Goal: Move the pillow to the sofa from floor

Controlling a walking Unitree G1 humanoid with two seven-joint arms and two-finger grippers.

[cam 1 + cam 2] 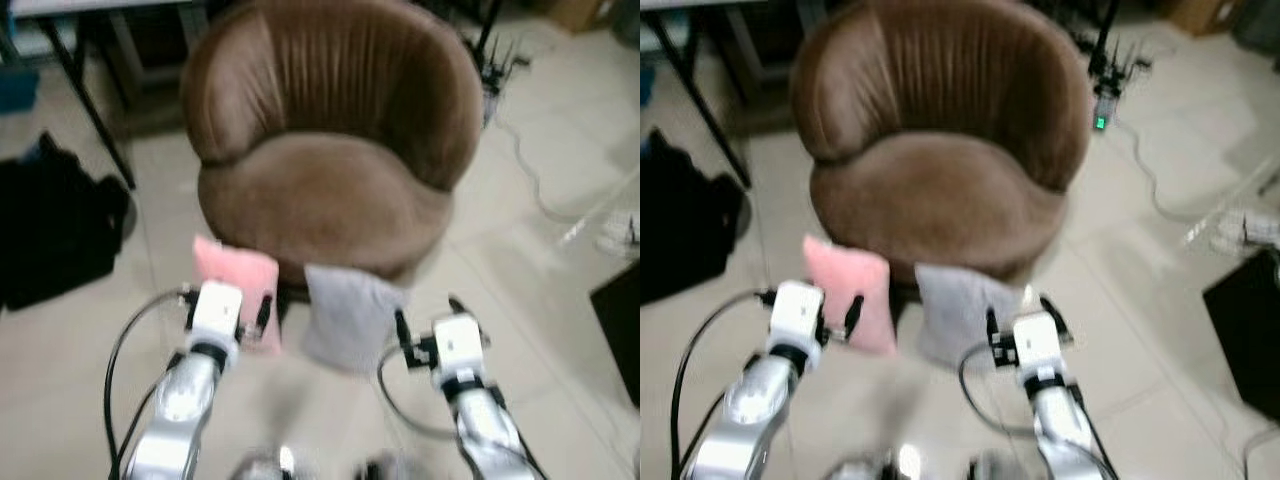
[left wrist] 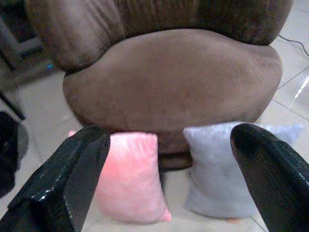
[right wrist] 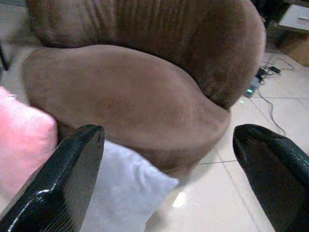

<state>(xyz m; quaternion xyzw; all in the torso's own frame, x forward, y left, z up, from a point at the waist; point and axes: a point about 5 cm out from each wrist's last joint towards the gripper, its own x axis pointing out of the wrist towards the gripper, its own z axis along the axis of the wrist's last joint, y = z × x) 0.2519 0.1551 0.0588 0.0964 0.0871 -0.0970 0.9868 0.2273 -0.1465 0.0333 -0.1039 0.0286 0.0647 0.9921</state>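
A black bag (image 1: 55, 235) is seen lying on the tiled floor (image 1: 520, 250) at nine o'clock. Thin dark table legs (image 1: 90, 110) are being shown at ten o'clock. A white cable (image 1: 530, 170) is seen trailing at two o'clock, and a black box (image 1: 620, 320) is sitting at four o'clock.

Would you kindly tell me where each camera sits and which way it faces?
Eye views: on the head, looking down at the brown sofa, pink pillow and grey pillow; both silver arms show.
Left wrist view: looks along the open left gripper at both pillows.
Right wrist view: looks along the open right gripper at the sofa.
All share the sofa and pillows.
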